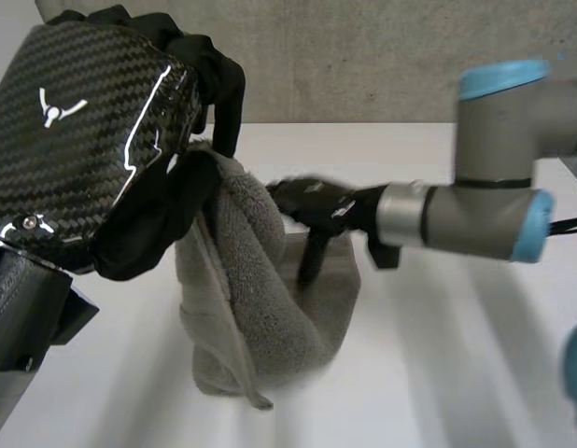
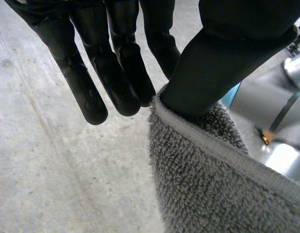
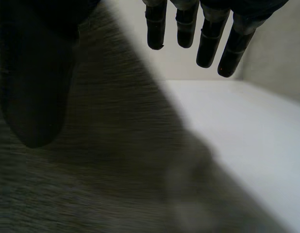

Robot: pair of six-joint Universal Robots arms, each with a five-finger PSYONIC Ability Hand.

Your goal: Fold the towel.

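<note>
A grey towel point(image 1: 260, 299) hangs from my raised left hand point(image 1: 162, 219), and its lower part rests bunched on the white table point(image 1: 457, 355). In the left wrist view the thumb pins the towel's hemmed edge point(image 2: 213, 184) against the straight fingers point(image 2: 116, 73), so this hand is shut on the towel's top edge. My right hand point(image 1: 312, 205) reaches in from the right, level with the middle of the hanging towel. In its own wrist view the fingers point(image 3: 208, 43) are straight and spread away from the thumb. The towel point(image 3: 116, 170) lies under the palm, with nothing gripped.
A concrete wall point(image 1: 363, 56) rises behind the table's far edge. Bare white table point(image 3: 247, 126) stretches to the right of the towel and in front of it. My right arm point(image 1: 494, 205) crosses above the table's right half.
</note>
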